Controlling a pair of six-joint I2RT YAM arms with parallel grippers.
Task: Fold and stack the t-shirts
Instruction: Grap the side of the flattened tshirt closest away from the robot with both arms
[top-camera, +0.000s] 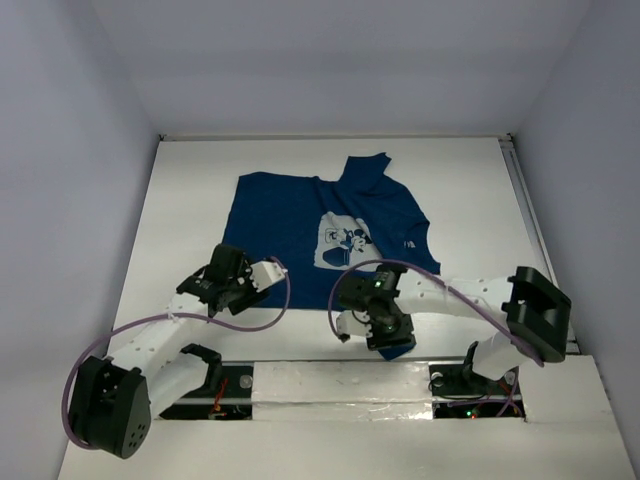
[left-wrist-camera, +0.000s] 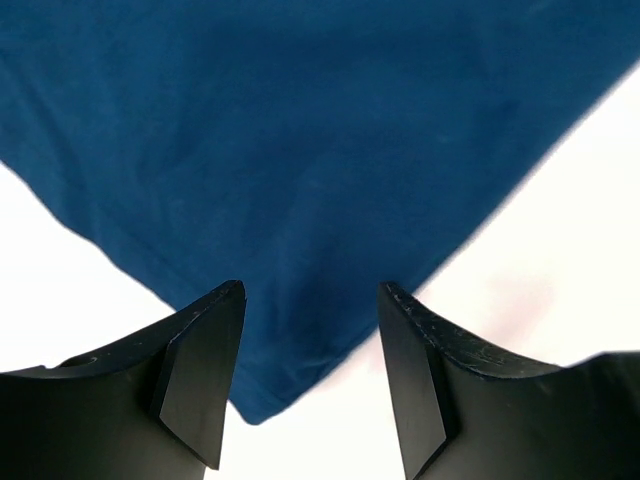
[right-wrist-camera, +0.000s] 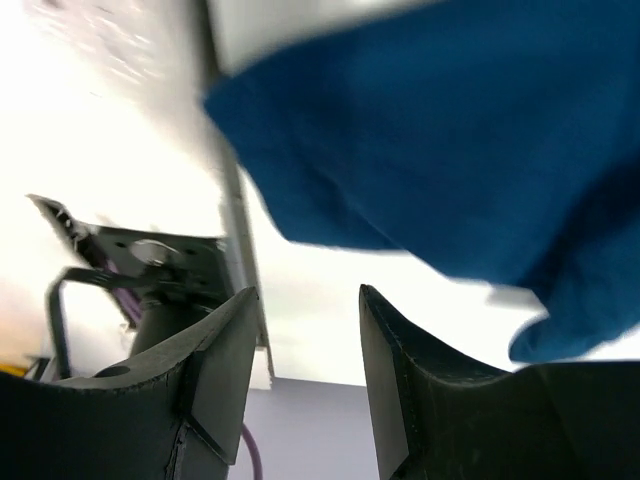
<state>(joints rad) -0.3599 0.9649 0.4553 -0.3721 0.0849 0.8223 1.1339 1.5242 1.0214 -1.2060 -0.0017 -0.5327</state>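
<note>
Across the middle of the white desk (top-camera: 200, 180), nearer its far edge: the navy t-shirt (top-camera: 290, 215), spread print-up, one lobe reaching toward the near edge under the right arm. At the near-left corner (left-wrist-camera: 262, 408), left gripper (left-wrist-camera: 310, 290) spread wide, astride the tip, clasping nothing. Near the desk's near-right side, right gripper (right-wrist-camera: 305, 292) parted too, nothing visible between the pads, cloth loose just beyond them.

Likely trouble: closing on one side only and dragging the shirt askew; pinching merely the hem tip and losing it mid-lift; snagging loose cloth on the right and spilling it over the near edge.
</note>
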